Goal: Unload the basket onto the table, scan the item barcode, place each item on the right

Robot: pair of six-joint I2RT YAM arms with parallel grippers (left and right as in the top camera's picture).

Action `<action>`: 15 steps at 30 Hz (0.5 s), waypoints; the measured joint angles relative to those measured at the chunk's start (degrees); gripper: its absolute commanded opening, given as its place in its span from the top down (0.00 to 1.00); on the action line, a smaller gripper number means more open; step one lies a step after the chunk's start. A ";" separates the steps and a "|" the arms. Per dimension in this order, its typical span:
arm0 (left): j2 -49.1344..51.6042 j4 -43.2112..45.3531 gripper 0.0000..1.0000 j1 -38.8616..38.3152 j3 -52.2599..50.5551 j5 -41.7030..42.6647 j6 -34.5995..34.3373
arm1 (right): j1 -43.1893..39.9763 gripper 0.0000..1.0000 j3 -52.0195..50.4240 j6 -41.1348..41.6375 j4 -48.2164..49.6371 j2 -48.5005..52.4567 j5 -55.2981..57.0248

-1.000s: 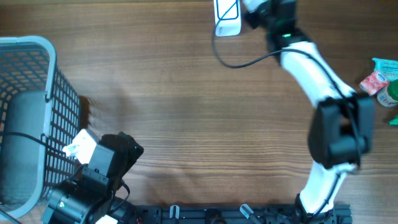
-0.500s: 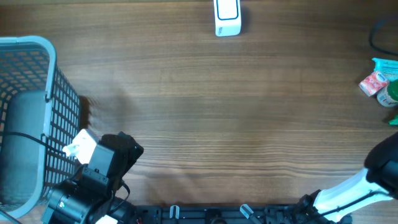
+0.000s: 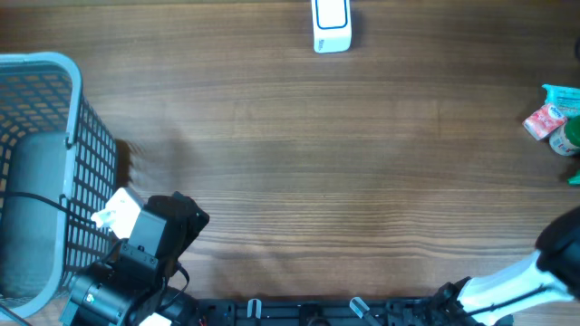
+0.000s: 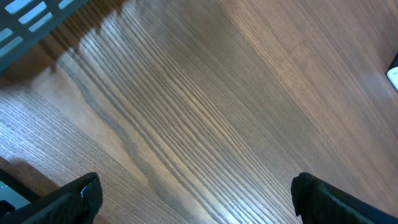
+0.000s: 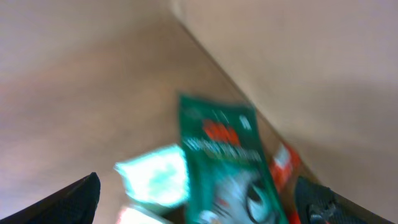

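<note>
Overhead, we see packets right, seemingly staged for our right claw, gaping empty; the scanner waits far. Our left claw stands apart too.

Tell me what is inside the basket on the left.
Inside the basket, only a plain grey bottom and a black cable crossing it show. The left arm covers its near corner.

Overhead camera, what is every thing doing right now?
Scanner: lying at the far edge of the table, untouched.
Basket: upright, open top.
Snack packets: lying at the right edge, untouched.
Left gripper: open, empty.
Right gripper: open, empty.
</note>
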 measured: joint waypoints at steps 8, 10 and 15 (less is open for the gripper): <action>0.00 0.02 0.00 0.00 0.00 0.00 0.00 | 10.16 0.00 0.04 13.84 0.94 -28.02 -40.87; 0.00 0.02 0.00 0.00 0.00 0.00 0.00 | 14.23 0.00 0.02 14.86 -0.07 -33.83 -44.74; 0.00 -0.04 0.00 0.00 0.00 0.02 0.00 | 15.91 0.00 0.50 15.47 -6.16 -55.87 -48.19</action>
